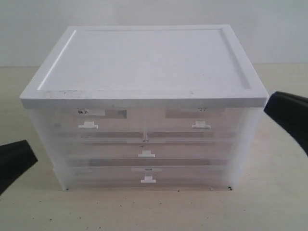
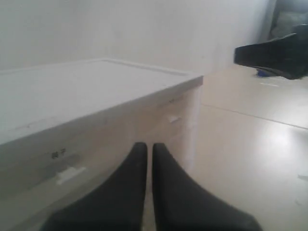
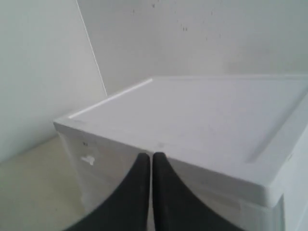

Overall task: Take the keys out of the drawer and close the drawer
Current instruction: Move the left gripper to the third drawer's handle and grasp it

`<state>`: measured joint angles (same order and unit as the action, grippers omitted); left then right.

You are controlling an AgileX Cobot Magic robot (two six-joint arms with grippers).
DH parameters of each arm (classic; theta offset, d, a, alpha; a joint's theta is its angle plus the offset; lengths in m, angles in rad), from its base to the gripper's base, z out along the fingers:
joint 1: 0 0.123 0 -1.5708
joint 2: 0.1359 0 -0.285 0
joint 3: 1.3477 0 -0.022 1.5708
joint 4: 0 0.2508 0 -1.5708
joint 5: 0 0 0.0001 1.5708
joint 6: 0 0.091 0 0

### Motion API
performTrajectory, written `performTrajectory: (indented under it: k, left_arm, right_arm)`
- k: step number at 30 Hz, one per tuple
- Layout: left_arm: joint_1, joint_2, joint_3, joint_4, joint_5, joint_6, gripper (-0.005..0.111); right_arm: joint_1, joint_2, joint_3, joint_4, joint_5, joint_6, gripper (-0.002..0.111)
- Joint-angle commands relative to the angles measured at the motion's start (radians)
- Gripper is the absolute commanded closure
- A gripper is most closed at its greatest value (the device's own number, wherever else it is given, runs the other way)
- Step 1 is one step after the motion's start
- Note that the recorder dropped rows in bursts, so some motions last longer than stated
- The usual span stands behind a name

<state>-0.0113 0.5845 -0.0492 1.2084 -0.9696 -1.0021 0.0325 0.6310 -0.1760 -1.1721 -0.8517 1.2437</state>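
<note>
Cabinet: translucent white plastic drawer cabinet (image 1: pixel 144 144) with a flat opaque white lid (image 1: pixel 144 57) stands mid-worktop, its back toward the wall-side edge.
Drawers: four drawers (image 1: pixel 183 149), two small ones side by side on top and two wide ones below; all look pushed fully in, each with a small white pull tab (image 1: pixel 146 154).
Keys: the keys show in no view. I judge they lie inside one of the shut drawers, but the frosted fronts give no outline, so I cannot tell which.
Left arm: black left gripper (image 2: pixel 148 147) hangs low off the cabinet's front left corner, jaws pressed together, holding nothing.
Right arm: black right gripper (image 3: pixel 150 156) hovers off the upper right corner, level with the lid, jaws likewise together and empty.
Stage: nothing opened yet, by my reading; picking a drawer and hooking its tab comes first.
Risk, wrong drawer: with the contents veiled, a pull may go to a drawer without the keys.
Risk, slip: the tabs are small and shallow, so a fingertip could skid off.
Risk, sliding: the cabinet looks light and unanchored; a hard tug may drag or tip it toward the front edge unless the other arm steadies it.
Risk, overpull: a drawer drawn too far could come out and spill.
Worktop: pale beige smooth worktop (image 1: pixel 269 207), faintly glossy.
Room: plain white wall (image 1: pixel 279 29) close behind.
</note>
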Motion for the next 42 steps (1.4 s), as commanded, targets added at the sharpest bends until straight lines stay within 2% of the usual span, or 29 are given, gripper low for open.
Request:
performTrajectory:
  k: [1, 3, 6, 10, 14, 16, 19, 21, 24, 36, 40, 42]
  left_arm:
    - [0.002, 0.261, 0.005, -0.028, -0.143, 0.245, 0.102]
    - [-0.009, 0.396, 0.005, -0.05, -0.176, 0.34, 0.102]
    - [-0.075, 0.626, 0.005, -0.12, -0.214, 0.6, 0.102]
    - [-0.248, 0.904, -0.01, -0.32, -0.251, 1.002, 0.102]
    - [-0.458, 1.125, -0.116, -0.473, -0.251, 1.227, 0.102]
    - [-0.524, 1.218, -0.156, -0.573, -0.251, 1.346, 0.101]
    - [-0.603, 1.29, -0.204, -0.714, -0.251, 1.502, 0.091]
    - [-0.637, 1.301, -0.216, -0.799, -0.251, 1.581, 0.085]
    - [-0.665, 1.295, -0.224, -0.884, -0.251, 1.699, 0.082]
    - [-0.685, 1.22, -0.252, -0.887, -0.251, 1.807, 0.082]
    - [-0.708, 1.205, -0.293, -0.953, -0.251, 1.874, 0.082]
    - [-0.708, 1.205, -0.324, -0.959, -0.126, 1.88, 0.082]
  right_arm:
    - [-0.001, 0.207, -0.006, 0.083, -0.079, -0.206, 0.109]
    - [-0.001, 0.293, -0.006, 0.124, -0.147, -0.285, 0.109]
    - [-0.001, 0.398, -0.006, 0.151, -0.212, -0.374, 0.109]
    - [-0.001, 0.494, -0.006, 0.168, -0.217, -0.489, 0.109]
    - [-0.001, 0.545, -0.006, 0.165, -0.215, -0.547, 0.109]
    - [-0.001, 0.556, -0.006, 0.151, -0.213, -0.561, 0.109]
    - [-0.001, 0.556, -0.006, 0.145, -0.224, -0.561, 0.109]
    - [-0.001, 0.556, -0.006, 0.143, -0.239, -0.561, 0.109]
    - [-0.001, 0.556, -0.006, 0.155, -0.26, -0.591, 0.109]
    - [-0.001, 0.556, -0.006, 0.192, -0.26, -0.625, 0.109]
    - [-0.001, 0.556, -0.006, 0.192, -0.26, -0.625, 0.109]
    - [-0.001, 0.556, -0.006, 0.19, -0.259, -0.623, 0.109]
